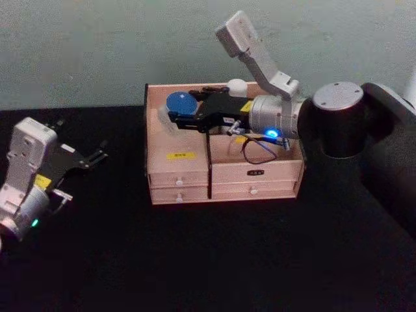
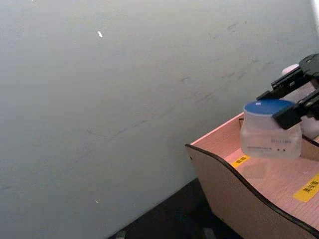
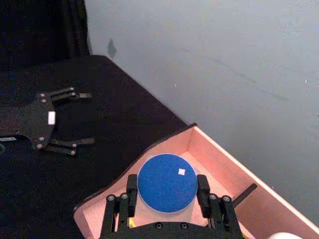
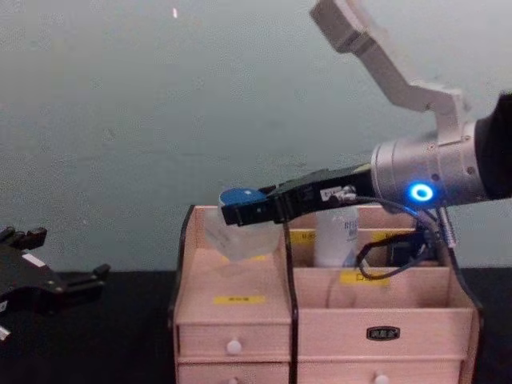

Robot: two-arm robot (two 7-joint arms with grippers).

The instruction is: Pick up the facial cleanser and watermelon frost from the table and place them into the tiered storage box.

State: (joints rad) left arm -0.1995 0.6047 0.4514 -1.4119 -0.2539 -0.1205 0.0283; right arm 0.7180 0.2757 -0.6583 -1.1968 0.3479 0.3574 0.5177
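Observation:
A clear jar with a blue lid hangs low over the back-left compartment of the tiered storage box, with my right gripper shut on it. In the right wrist view the black fingers press both sides of the blue lid. From the side, the jar sits just inside the box's rim. A white bottle stands in a back compartment to the right. I cannot tell which item is the facial cleanser and which the watermelon frost. My left gripper rests open at the table's left.
The box stands against a pale wall on a black table. Its front holds small drawers with white knobs and yellow labels. A cable loops from my right wrist over the right compartments. Open black tabletop lies in front of the box.

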